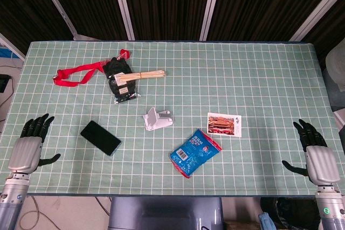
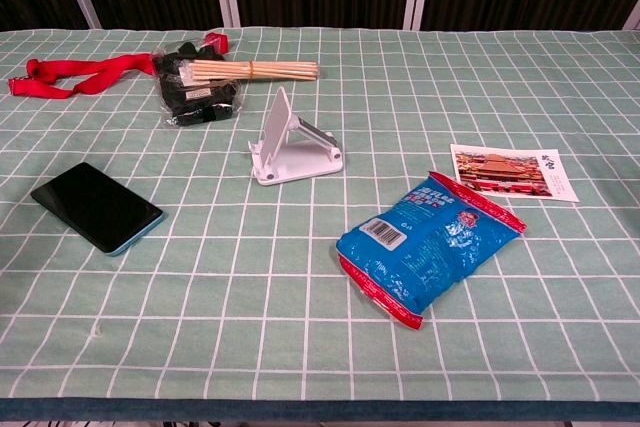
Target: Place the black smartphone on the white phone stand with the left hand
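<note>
The black smartphone (image 1: 101, 137) (image 2: 96, 206) lies flat, screen up, on the green checked cloth at the front left. The white phone stand (image 1: 157, 119) (image 2: 292, 141) sits near the table's middle, its back plate tilted up, nothing on it. My left hand (image 1: 29, 144) hovers at the table's left front edge, open with fingers spread, well left of the phone. My right hand (image 1: 315, 152) is open at the right front edge, far from both. Neither hand shows in the chest view.
A blue snack bag (image 1: 194, 152) (image 2: 430, 244) lies right of the stand. A postcard (image 1: 224, 124) (image 2: 513, 171) lies further right. Behind the stand are a black packet (image 1: 119, 81) (image 2: 195, 89), a bundle of wooden sticks (image 1: 145, 74) (image 2: 255, 70) and a red strap (image 1: 78, 74) (image 2: 80, 75).
</note>
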{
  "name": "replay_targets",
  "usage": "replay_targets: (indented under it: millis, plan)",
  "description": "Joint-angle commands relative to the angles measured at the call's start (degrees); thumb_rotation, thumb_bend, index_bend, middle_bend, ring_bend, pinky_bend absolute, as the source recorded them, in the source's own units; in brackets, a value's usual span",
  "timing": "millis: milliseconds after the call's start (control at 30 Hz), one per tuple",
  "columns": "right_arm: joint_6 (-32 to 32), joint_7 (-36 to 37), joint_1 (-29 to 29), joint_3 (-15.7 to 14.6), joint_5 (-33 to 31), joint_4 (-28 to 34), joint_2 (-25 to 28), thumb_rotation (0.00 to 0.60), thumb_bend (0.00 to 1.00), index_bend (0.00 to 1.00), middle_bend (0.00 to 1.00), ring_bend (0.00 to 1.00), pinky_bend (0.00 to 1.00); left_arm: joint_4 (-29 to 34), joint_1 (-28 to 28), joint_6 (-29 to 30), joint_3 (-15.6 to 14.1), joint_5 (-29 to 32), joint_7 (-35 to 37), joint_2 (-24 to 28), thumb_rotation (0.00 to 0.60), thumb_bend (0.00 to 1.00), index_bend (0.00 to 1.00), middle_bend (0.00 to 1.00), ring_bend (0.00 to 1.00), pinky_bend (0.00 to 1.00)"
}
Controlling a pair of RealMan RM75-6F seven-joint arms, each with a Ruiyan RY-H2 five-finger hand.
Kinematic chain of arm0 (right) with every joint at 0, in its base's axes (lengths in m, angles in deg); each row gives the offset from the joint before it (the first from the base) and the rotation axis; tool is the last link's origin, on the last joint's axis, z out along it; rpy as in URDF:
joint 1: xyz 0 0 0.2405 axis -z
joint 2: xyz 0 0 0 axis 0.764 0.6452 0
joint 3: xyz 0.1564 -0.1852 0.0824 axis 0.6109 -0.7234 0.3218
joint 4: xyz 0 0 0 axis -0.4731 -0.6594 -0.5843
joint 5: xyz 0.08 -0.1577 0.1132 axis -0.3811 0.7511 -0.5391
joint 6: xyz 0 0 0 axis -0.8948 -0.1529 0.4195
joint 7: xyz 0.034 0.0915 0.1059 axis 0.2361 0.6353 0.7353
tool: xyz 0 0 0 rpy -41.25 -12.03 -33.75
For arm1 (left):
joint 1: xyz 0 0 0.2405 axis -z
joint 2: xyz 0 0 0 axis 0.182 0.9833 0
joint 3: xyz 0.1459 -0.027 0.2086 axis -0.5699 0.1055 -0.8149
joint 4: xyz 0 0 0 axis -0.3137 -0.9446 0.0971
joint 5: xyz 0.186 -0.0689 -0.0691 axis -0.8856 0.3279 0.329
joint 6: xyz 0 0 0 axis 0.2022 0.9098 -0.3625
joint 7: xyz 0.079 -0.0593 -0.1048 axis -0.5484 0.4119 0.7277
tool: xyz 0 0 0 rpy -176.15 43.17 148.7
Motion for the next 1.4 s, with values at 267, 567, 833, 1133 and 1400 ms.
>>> replay_targets:
  millis: [267, 567, 833, 1133, 1400]
  plan:
    - [0.0, 0.2, 0.1, 0.1, -0.3, 0.0, 0.1, 0.600, 0.10, 0.00, 0.00, 0.00, 0.15, 0.0, 0.1, -0.2, 0.0, 0.0, -0.2, -0.1, 0.600, 0.07, 0.00, 0.00, 0.00, 0.00]
    - [0.6, 0.0, -0.2, 0.3, -0.9, 0.1, -0.1, 0.600, 0.10, 0.00, 0.00, 0.00, 0.15, 0.0, 0.4, -1.1, -0.2, 0.4, -0.9, 0.0, 0.600, 0.07, 0.00, 0.00, 0.00, 0.00]
    - [1.7, 0.5, -0.5, 0.7, -2.2, 0.3, -0.1, 0.600, 0.10, 0.00, 0.00, 0.00, 0.15, 0.2, 2.6, -3.7, -0.1, 0.0, -5.4, 0.8, 0.600, 0.11, 0.00, 0.00, 0.00, 0.00]
    - [2.5, 0.9, -0.8, 0.9, -3.0, 0.8, 0.0, 0.600, 0.10, 0.00, 0.00, 0.00, 0.15, 2.3, 11.1, -16.9, 1.9, 6.1, -15.3, 3.2, 0.600, 0.13, 0.00, 0.00, 0.00, 0.00]
    - [2.8, 1.5, -0.9, 1.0, -3.3, 1.0, 0.0, 0.600, 0.10, 0.00, 0.00, 0.00, 0.15, 2.1, 18.3, -26.6, 2.4, 14.3, -23.7, 2.5, 0.600, 0.15, 0.06, 0.08, 0.00, 0.00]
